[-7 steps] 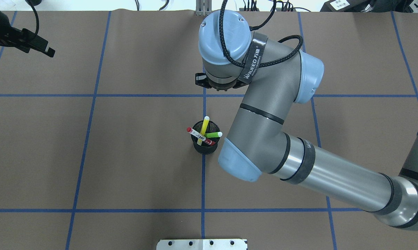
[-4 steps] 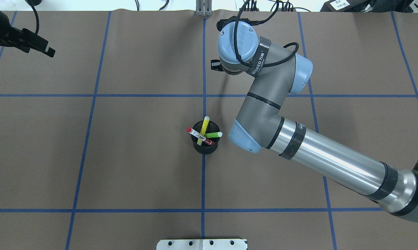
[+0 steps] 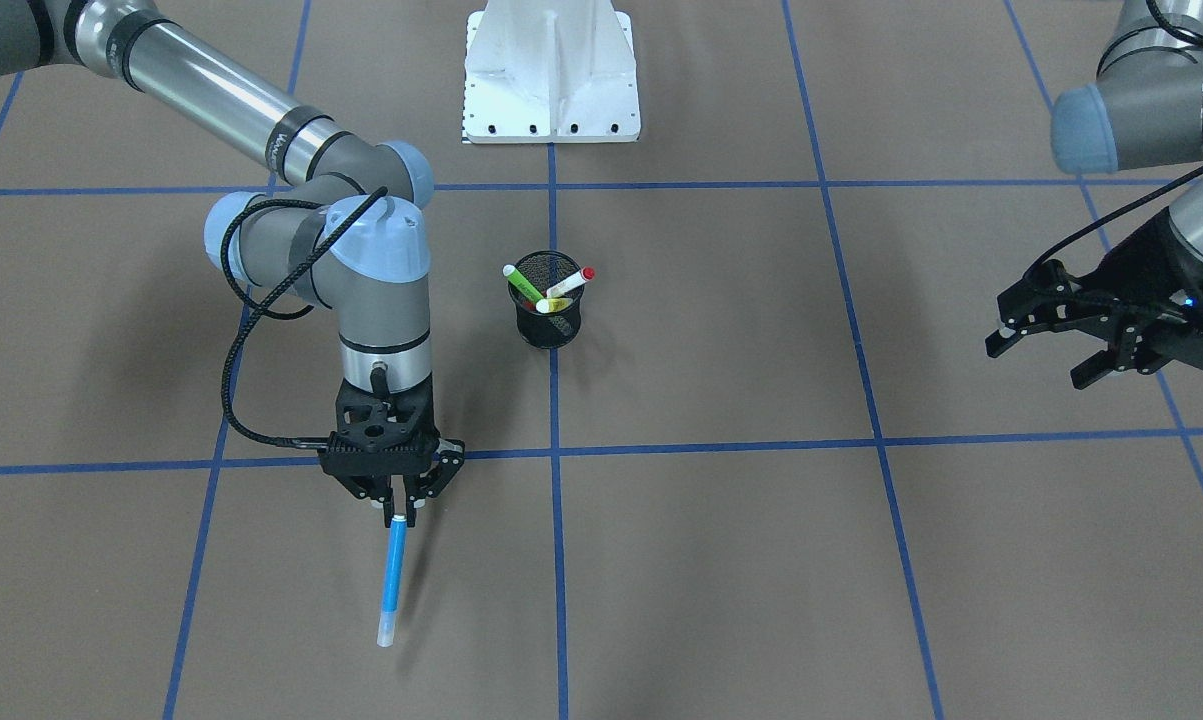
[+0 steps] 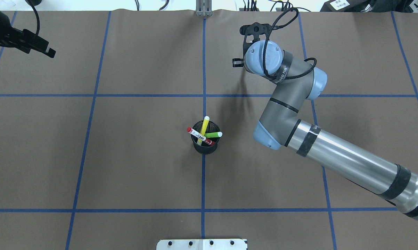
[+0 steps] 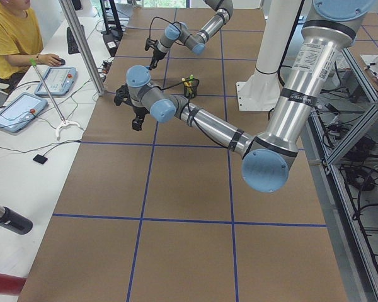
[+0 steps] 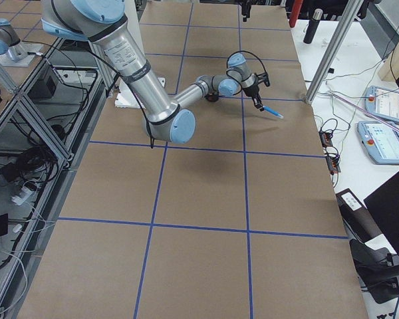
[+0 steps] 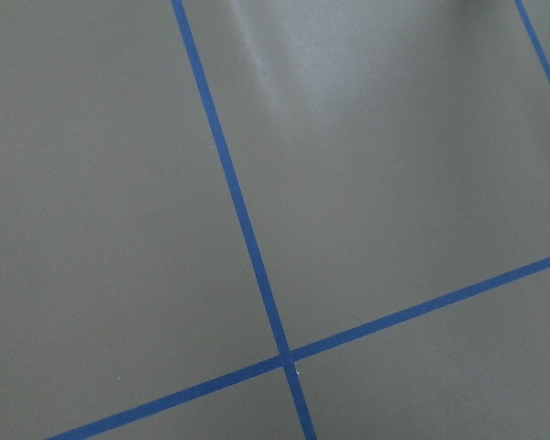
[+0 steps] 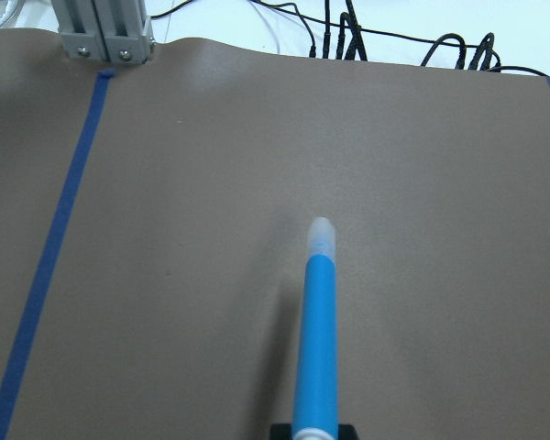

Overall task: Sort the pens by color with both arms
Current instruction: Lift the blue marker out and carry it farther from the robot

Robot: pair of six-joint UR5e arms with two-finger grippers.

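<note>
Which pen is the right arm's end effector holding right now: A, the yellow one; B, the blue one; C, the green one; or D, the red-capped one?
B: the right end effector grips the blue pen by one end, well away from the black mesh cup.

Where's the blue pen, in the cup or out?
Out. The blue pen hangs from the right gripper, gripped at one end, well apart from the cup.

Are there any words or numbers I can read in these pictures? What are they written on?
"WAUEED", roughly, followed by signs too blurred to read: white letters on the black strap around the right arm.
Too small to read: the print on the white pen with the red cap, and the lettering on the left arm.
The blue pen shows no writing.
</note>
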